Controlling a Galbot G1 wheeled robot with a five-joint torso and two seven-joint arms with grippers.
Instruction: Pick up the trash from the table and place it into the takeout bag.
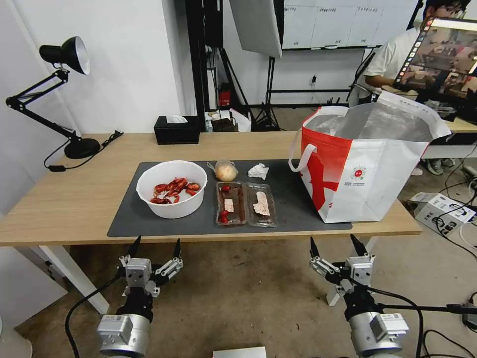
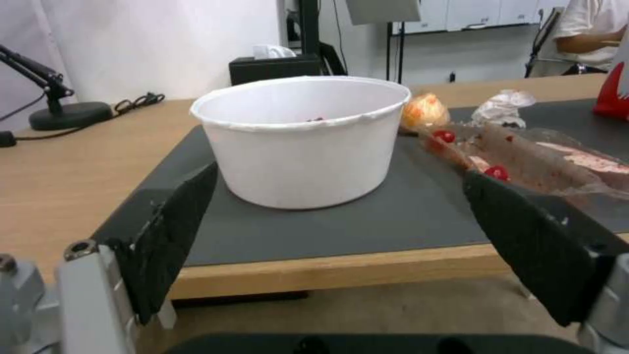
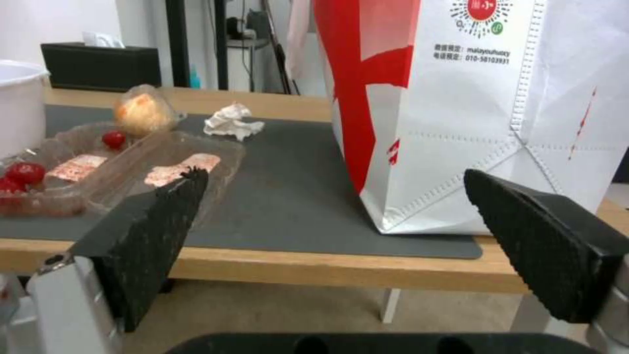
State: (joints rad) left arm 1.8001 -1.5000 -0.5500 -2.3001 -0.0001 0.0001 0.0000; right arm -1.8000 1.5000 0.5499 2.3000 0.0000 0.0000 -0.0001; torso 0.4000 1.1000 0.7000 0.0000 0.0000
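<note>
The left end effector [image 1: 155, 247] is held above tabletop height in front of the near edge, jaws spread wide and holding nothing. Straight ahead of it, on the left part of the dark mat [image 1: 293, 209], stands the white bowl [image 1: 172, 189] of crayfish shells. Next along the near edge lies the clear hinged tray [image 1: 245, 204], opened flat, its two halves side by side and each long axis running toward the far edge; behind it sit the knotted bag [image 1: 225, 171] and the crumpled tissue [image 1: 258, 171]. The right end effector [image 1: 339, 246], equally wide open and empty, is held above tabletop height in front of the near edge, facing the takeout bag [image 1: 365, 164] at the mat's right end. By position, the left arm looks nearer the bowl, the right nearer the bag.
</note>
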